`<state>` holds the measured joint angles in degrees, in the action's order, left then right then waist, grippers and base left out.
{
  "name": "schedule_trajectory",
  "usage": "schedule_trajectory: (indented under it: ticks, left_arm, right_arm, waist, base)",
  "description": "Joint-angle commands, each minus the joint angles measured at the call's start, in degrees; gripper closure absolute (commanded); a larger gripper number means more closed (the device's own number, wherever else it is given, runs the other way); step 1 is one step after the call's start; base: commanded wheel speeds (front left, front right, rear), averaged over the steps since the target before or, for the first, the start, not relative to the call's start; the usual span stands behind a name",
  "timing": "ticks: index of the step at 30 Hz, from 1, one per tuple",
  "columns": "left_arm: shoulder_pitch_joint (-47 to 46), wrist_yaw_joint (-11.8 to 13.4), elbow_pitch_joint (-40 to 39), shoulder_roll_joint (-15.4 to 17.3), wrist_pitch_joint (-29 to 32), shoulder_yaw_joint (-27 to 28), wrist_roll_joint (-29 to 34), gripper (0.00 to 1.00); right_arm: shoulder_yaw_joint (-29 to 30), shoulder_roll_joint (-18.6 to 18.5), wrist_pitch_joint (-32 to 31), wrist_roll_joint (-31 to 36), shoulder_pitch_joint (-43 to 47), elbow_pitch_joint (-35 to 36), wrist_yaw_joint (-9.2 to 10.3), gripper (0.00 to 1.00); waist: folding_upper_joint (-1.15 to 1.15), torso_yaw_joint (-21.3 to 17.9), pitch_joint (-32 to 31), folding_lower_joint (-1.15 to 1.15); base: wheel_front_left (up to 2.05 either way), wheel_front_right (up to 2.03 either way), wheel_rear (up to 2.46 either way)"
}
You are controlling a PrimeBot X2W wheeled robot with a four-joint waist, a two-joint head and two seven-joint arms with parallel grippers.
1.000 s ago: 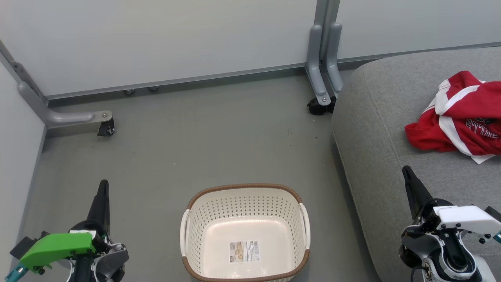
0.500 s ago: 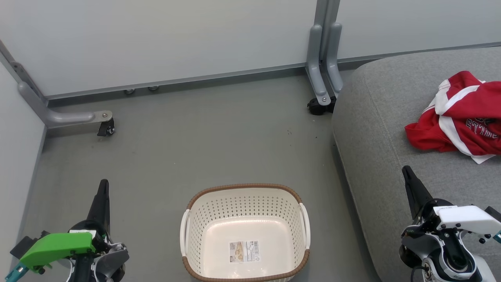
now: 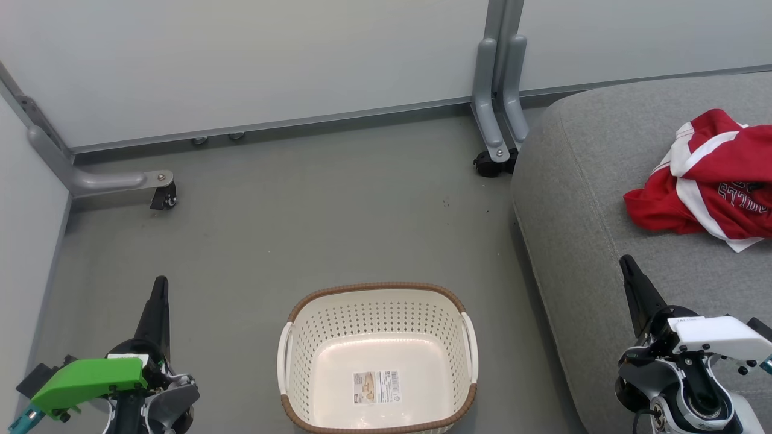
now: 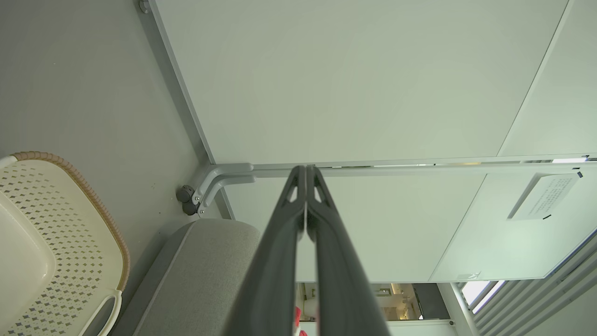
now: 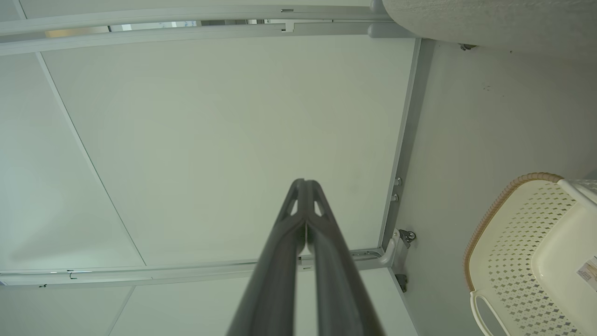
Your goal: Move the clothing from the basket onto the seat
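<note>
Head view: your left gripper and right gripper are pinched closed, empty; the basket stands between them, the clothing lies on the seat beyond the right gripper. Left wrist view: basket left of the fingers. Right wrist view: basket lower right.

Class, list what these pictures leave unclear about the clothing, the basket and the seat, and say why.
- Head view: the clothing runs off the right edge, so one garment or two cannot be told; its lettering is partly cut off.
- Head view: the label in the basket is too small to read.
- Head view: the seat runs off the right edge too.
</note>
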<state>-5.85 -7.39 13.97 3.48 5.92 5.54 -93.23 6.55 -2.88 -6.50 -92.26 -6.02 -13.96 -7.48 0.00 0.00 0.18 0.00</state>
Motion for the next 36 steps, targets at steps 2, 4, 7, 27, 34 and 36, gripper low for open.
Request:
schedule_trajectory:
  ticks: [2,4,7,27,34,36]
  left_arm:
    - [-0.7,-0.2,0.1,0.1,0.1,0.3,0.2,1.00]
    - [-0.7,-0.2,0.1,0.1,0.1,0.3,0.2,1.00]
    - [-0.7,-0.2,0.1,0.1,0.1,0.4,0.3,1.00]
    - [-0.7,-0.2,0.1,-0.1,0.3,0.6,0.5,1.00]
    - [-0.7,-0.2,0.1,-0.1,0.4,0.6,0.5,1.00]
    - [-0.7,-0.2,0.1,-0.1,0.4,0.7,0.5,1.00]
  right_arm:
    - [0.1,0.0,-0.3,-0.3,-0.3,-0.1,-0.02,1.00]
    - [0.1,0.0,-0.2,-0.3,-0.4,-0.1,-0.02,1.00]
    - [0.1,0.0,-0.2,-0.3,-0.4,-0.1,-0.02,1.00]
    - [0.1,0.0,-0.3,-0.3,-0.4,-0.1,-0.02,1.00]
    - [0.1,0.0,-0.3,-0.2,-0.4,-0.1,-0.02,1.00]
    - [0.1,0.0,-0.3,-0.2,-0.4,-0.1,-0.02,1.00]
  waist:
    - [0.00,0.0,0.0,0.00]
    - [0.00,0.0,0.0,0.00]
    - [0.00,0.0,0.0,0.00]
    - [0.00,0.0,0.0,0.00]
    - [0.00,0.0,0.0,0.00]
    - [0.00,0.0,0.0,0.00]
  base:
    - [0.00,0.00,0.00]
    - [0.00,0.00,0.00]
    - [0.00,0.00,0.00]
    - [0.00,0.00,0.00]
    - [0.00,0.00,0.00]
    - [0.00,0.00,0.00]
